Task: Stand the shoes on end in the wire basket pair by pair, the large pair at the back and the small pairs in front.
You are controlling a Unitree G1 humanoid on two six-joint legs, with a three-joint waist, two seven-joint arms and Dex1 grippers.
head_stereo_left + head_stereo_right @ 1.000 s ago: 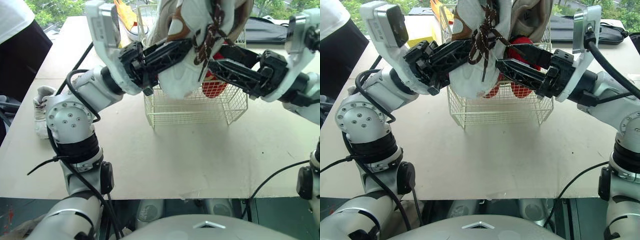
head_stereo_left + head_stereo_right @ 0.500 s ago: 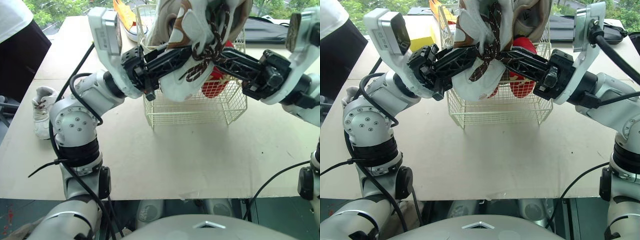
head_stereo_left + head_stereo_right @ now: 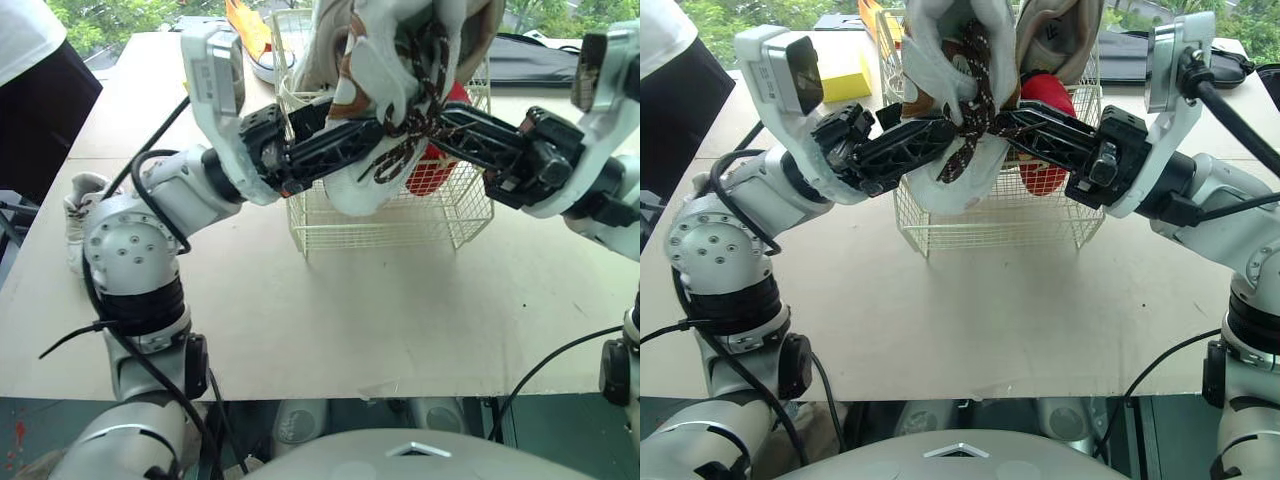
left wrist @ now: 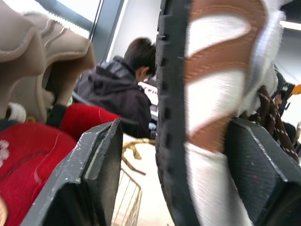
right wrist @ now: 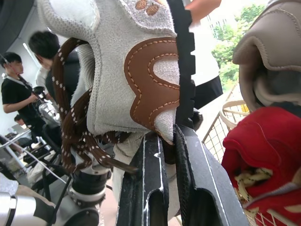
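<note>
A small white shoe (image 3: 350, 185) with brown trim and brown laces hangs toe-down over the front of the cream wire basket (image 3: 400, 228). My left gripper (image 3: 372, 132) reaches in from the left, open around the shoe (image 4: 211, 94): the upper rests against one finger and a gap separates the sole from the other. My right gripper (image 3: 432, 116) comes from the right, shut on the shoe's upper edge (image 5: 155, 84) by the laces. In the basket, two large beige shoes stand at the back and red shoes (image 3: 432, 165) stand in front of them.
A small white shoe (image 3: 78, 200) lies on the table at the left. An orange shoe (image 3: 250, 30) and a yellow block (image 3: 845, 75) sit to the left of the basket, a black bag (image 3: 540, 55) at the back right. A person (image 3: 30, 70) stands at the far left corner.
My right gripper has gone from open to shut on the shoe by its laces. My left gripper's jaws have spread apart. The shoe has tipped more upright over the basket.
</note>
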